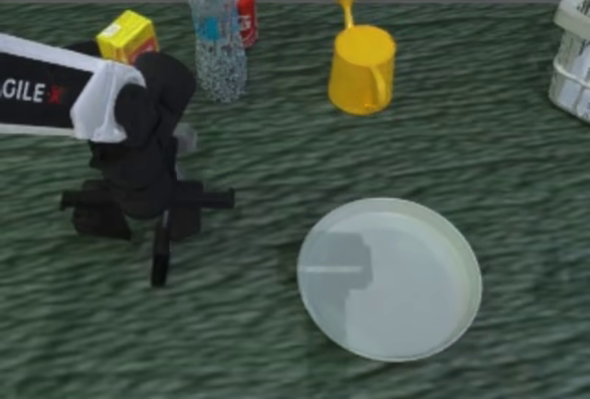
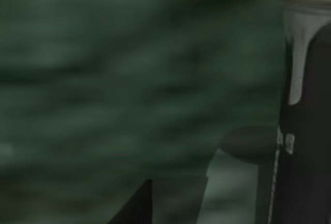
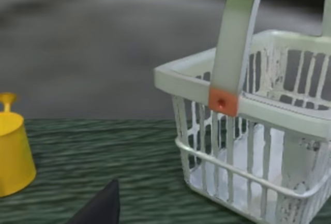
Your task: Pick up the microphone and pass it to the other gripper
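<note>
The microphone [image 1: 160,256] lies on the green table at the left, its black handle pointing toward the front edge. Its grey head [image 1: 185,135] peeks out beside the wrist. My left gripper [image 1: 146,224] is low over it and open, with one finger on each side of the handle. In the left wrist view the microphone [image 2: 302,53] runs along one side, close to the gripper [image 2: 212,208]. The other gripper, my right gripper [image 3: 147,216], is out of the top view; its wrist view shows one dark fingertip [image 3: 103,206] with bare table beside it.
A yellow carton [image 1: 127,35], a clear bottle [image 1: 217,30] and a red can [image 1: 245,12] stand behind the left arm. A yellow watering can [image 1: 361,67] is at the back centre. A white basket [image 1: 576,49] sits far right. A pale round plate [image 1: 389,277] lies front centre.
</note>
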`<state>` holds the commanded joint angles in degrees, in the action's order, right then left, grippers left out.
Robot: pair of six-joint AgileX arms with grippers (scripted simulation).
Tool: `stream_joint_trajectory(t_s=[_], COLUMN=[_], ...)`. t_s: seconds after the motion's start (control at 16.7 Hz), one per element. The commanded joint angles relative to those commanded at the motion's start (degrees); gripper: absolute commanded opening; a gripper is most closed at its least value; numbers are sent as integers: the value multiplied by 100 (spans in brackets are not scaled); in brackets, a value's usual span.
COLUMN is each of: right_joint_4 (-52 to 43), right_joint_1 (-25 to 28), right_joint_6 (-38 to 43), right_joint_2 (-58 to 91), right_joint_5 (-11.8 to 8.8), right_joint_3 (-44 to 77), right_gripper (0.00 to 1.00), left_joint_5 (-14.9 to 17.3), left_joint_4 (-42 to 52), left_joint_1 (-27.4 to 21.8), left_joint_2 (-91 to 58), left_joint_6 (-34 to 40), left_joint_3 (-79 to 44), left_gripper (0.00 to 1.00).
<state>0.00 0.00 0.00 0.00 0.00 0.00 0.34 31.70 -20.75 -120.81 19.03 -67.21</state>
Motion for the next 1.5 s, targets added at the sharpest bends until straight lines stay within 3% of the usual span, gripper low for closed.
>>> stream_joint_trajectory(t_s=[0.48,0.54,0.72,1.02,1.5], right_joint_4=[0,0,0,0,0], right_joint_1=[0,0,0,0,0], right_joint_6=[0,0,0,0,0], right_joint_2=[0,0,0,0,0], right_joint_5=[0,0,0,0,0], right_joint_3=[0,0,0,0,0], right_gripper=[100,100,100,100,100], left_joint_5=[0,-238,-160,369,1713], left_joint_4=[0,252,62,-1388,-5141], left_joint_1=[0,23,22,52,184], left_joint_2=[0,377,413,656,1451], left_joint_6=[0,-158,-207,-510,-1288], left_joint_3=[0,-82,-45,247,1337], left_gripper=[0,0,0,0,0])
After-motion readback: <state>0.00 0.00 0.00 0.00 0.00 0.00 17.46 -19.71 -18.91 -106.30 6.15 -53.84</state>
